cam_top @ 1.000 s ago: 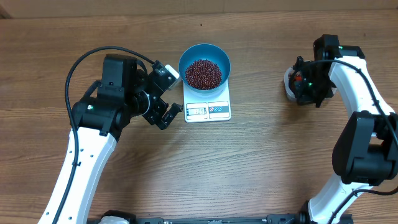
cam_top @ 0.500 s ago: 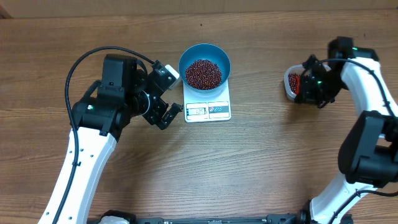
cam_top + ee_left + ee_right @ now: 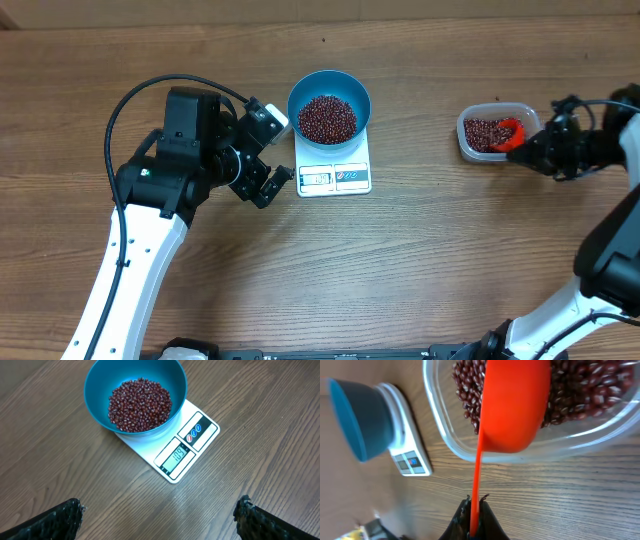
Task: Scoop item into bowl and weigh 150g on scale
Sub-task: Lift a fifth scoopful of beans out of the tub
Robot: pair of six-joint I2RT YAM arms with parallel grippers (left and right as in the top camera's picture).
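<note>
The blue bowl [image 3: 329,88] stands on the white scale [image 3: 352,180] and holds a heap of dark red beans [image 3: 327,118]. In the left wrist view the bowl [image 3: 102,390] and scale [image 3: 200,427] lie ahead, and the display [image 3: 178,454] reads 109. My left gripper [image 3: 275,186] hangs open and empty left of the scale, fingertips wide apart [image 3: 159,506]. My right gripper [image 3: 530,148] is shut on the thin handle of an orange scoop [image 3: 515,405]. The scoop's cup [image 3: 510,130] sits in a clear tub [image 3: 465,140] over more beans [image 3: 580,390].
The clear tub [image 3: 445,435] stands on the wooden table at the right, apart from the scale [image 3: 410,455] and the bowl [image 3: 360,415]. The left arm's black cable [image 3: 130,100] loops above its wrist. Bare wood lies between the scale and the tub.
My right arm has swung out to the right, uncovering the tub, and the scoop's cup now lies at the tub's right end. The left arm, bowl and scale have not moved.
</note>
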